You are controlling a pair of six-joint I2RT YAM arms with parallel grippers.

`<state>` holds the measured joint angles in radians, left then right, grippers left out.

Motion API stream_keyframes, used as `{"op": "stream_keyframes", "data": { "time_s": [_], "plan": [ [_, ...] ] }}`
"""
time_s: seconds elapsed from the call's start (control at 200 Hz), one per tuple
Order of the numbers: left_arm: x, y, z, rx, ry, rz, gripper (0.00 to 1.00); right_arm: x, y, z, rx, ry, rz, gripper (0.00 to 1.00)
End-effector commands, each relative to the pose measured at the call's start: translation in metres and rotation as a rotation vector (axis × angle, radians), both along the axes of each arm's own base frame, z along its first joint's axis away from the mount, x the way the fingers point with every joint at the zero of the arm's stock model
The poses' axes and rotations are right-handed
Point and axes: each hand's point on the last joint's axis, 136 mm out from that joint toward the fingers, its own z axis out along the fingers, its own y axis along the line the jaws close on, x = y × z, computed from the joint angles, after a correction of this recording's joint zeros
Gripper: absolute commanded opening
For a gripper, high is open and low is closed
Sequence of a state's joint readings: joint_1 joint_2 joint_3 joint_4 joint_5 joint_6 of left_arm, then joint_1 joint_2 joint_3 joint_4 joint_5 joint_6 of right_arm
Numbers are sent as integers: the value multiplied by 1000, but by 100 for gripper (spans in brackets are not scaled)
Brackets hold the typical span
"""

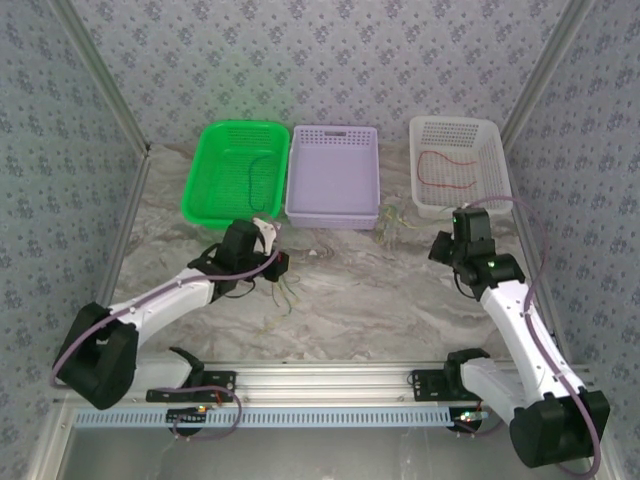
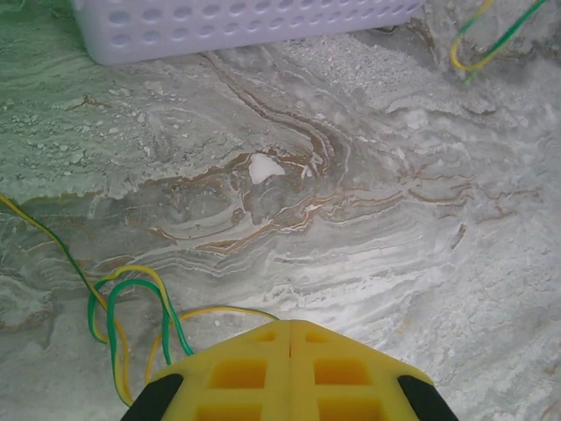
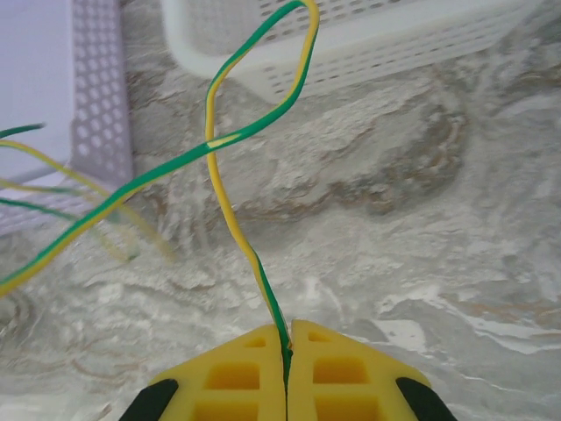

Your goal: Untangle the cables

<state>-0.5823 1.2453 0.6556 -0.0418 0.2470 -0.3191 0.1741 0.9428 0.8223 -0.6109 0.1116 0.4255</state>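
cut off at left edge: yellow-green cable (image 3: 215, 143), lower end hidden between yellow fingers (image 3: 263, 351); cut off at top edge: cable loops (image 2: 131, 282)

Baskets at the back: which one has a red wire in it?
The white basket on the right: a red wire loops across its floor. The green basket holds a dark wire instead.

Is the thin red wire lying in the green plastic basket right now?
No, the thin red wire lies in the white perforated basket on the right; the green plastic basket holds a dark wire.
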Motion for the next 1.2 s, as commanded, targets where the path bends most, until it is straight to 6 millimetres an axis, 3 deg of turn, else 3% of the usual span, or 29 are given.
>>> {"op": "stream_keyframes", "data": {
  "time_s": [0.0,0.09,0.22,0.425,0.615,0.63,0.65,0.834,1.079,1.124,1.194],
  "plan": [
    [-10,-24,35,-90,-54,-67,25,-3,23,9,39,-15,105,0],
    [-17,-46,53,-110,-95,-116,48,-8,33,17,52,-26,142,0],
    [-19,-69,78,-176,-160,-141,62,-14,50,34,86,-46,209,0],
    [-16,-90,100,-163,-279,-198,66,-26,90,50,121,-28,378,0],
    [-12,-72,113,-70,-524,-167,70,-39,110,66,115,-29,473,0],
    [-13,-70,113,-67,-535,-168,93,-39,110,67,115,-28,476,0],
    [-15,-68,115,-68,-551,-170,99,-40,112,67,114,-26,482,0],
    [-23,-66,112,-31,-579,-214,99,-45,128,73,140,-23,532,0],
    [-1,-63,105,57,-601,-141,97,-50,141,84,170,-35,567,0],
    [2,-65,105,64,-611,-135,91,-51,141,86,171,-37,569,0],
    [6,-70,107,61,-605,-145,70,-51,140,89,171,-44,564,0]
  ]
}}
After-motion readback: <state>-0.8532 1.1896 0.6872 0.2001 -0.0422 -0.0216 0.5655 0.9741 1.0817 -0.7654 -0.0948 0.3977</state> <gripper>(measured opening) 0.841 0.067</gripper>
